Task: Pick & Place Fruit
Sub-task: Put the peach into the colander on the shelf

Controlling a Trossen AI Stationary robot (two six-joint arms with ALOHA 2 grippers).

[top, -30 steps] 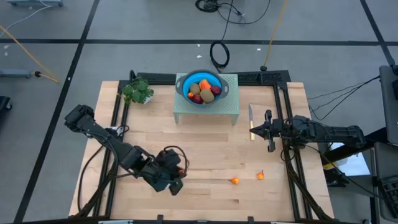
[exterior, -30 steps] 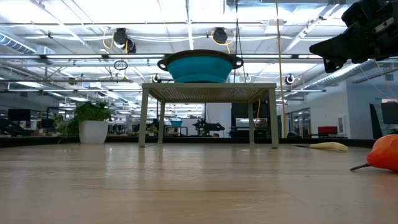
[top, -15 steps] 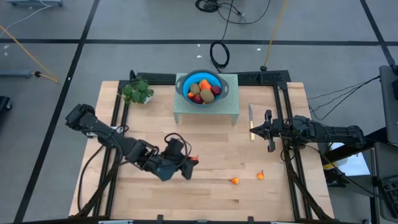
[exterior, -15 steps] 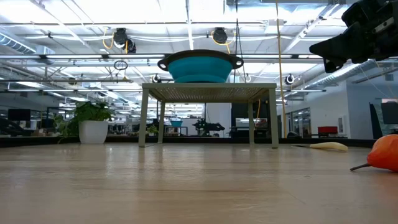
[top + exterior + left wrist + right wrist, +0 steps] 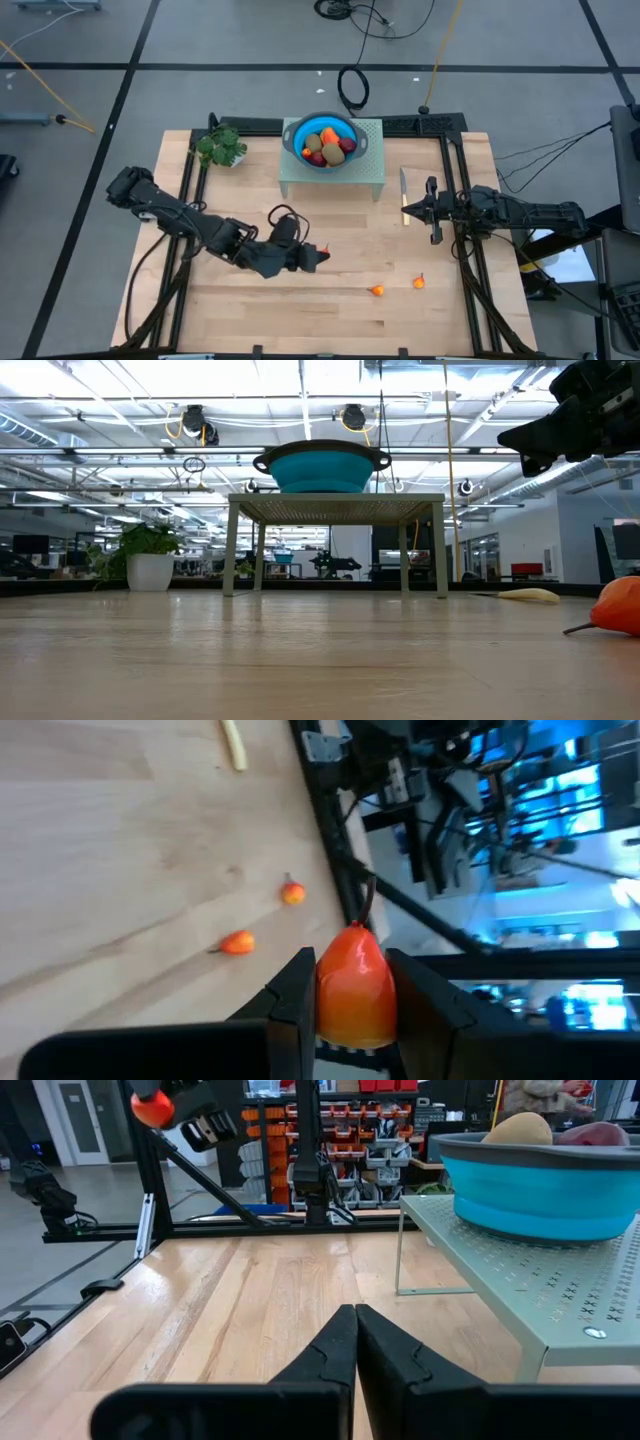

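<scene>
We're gripping a small orange-red fruit (image 5: 353,985) in our left fingers (image 5: 318,257), at 7 o'clock from the blue bowl (image 5: 296,139). Our right fingers (image 5: 408,211) are sitting clenched and empty at 3 o'clock over the surface (image 5: 340,225).

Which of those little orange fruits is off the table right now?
The one pinched in the left gripper: that small orange fruit is held in the air. The other two lie loose on the wooden table.

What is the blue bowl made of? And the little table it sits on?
The blue bowl looks like smooth matte plastic or silicone, though that is uncertain: it has an even colour, a soft sheen and a thick rolled rim. The little table looks like pale green painted metal: a thin flat sheet punched with small holes, on slim straight legs.
</scene>
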